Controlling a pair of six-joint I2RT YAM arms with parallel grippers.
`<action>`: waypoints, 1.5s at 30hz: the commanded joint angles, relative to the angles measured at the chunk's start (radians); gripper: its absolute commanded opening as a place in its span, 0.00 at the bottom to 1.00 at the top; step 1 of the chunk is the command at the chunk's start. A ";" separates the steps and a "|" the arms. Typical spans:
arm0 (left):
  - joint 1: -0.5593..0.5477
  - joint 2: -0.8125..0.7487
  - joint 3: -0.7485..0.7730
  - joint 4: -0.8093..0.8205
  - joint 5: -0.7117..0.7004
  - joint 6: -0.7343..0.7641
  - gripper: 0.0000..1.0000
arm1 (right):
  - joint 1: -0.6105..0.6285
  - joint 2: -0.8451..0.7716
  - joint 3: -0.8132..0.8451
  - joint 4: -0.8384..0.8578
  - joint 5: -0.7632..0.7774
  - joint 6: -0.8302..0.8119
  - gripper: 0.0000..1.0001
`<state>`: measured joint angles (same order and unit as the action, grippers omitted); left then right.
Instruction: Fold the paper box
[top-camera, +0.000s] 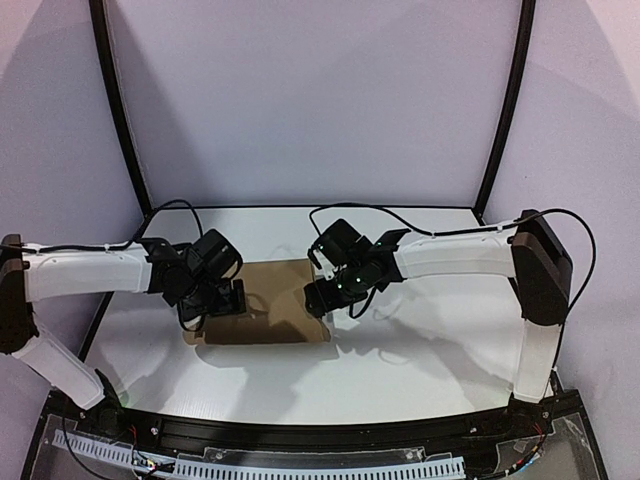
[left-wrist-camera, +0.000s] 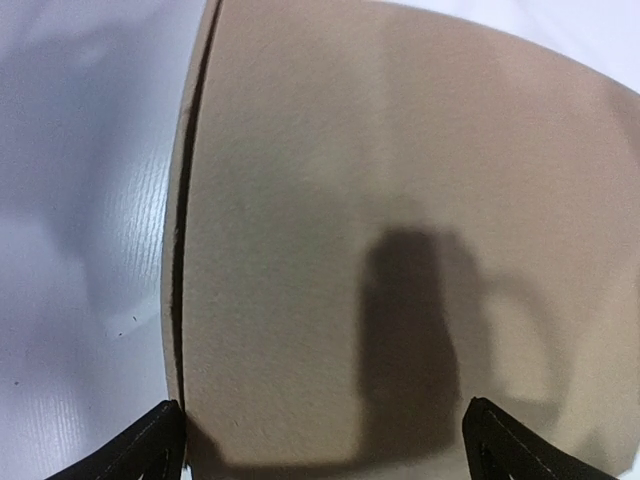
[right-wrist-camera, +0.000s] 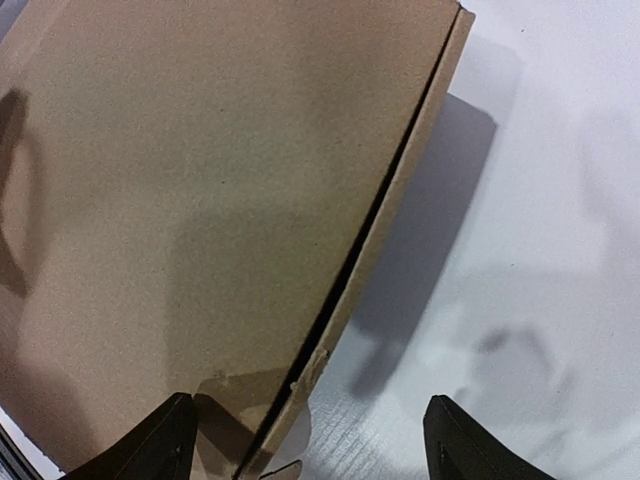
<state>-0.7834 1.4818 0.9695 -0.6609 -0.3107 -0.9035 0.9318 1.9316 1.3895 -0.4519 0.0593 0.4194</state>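
The paper box (top-camera: 272, 300) is brown cardboard, folded into a shallow closed box, lying flat on the white table between the arms. My left gripper (top-camera: 222, 297) hovers over its left end, jaws open, with the lid (left-wrist-camera: 400, 220) and its left side seam below. My right gripper (top-camera: 325, 297) hovers over the box's right end, jaws open; the lid (right-wrist-camera: 200, 200) and right side wall (right-wrist-camera: 400, 200) lie beneath, with a small tab at the near corner (right-wrist-camera: 315, 365). Neither gripper holds anything.
The white table (top-camera: 420, 350) stretches around the box. Black frame posts (top-camera: 120, 110) (top-camera: 505, 110) rise at the back left and right. Cables run along both arms. A black rail (top-camera: 330, 430) lines the near edge.
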 joint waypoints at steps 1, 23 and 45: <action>0.006 -0.081 0.116 -0.022 0.050 0.080 0.99 | -0.002 -0.014 0.048 -0.044 0.017 -0.029 0.80; 0.156 -0.168 -0.178 0.115 0.169 0.033 0.93 | -0.050 -0.022 -0.006 0.032 -0.139 0.050 0.92; 0.179 -0.182 -0.308 0.282 0.303 0.037 0.85 | -0.050 -0.052 -0.127 0.150 -0.268 0.071 0.86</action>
<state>-0.5922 1.3476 0.6880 -0.3225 -0.0959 -0.9115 0.8787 1.9224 1.3136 -0.3546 -0.1192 0.5091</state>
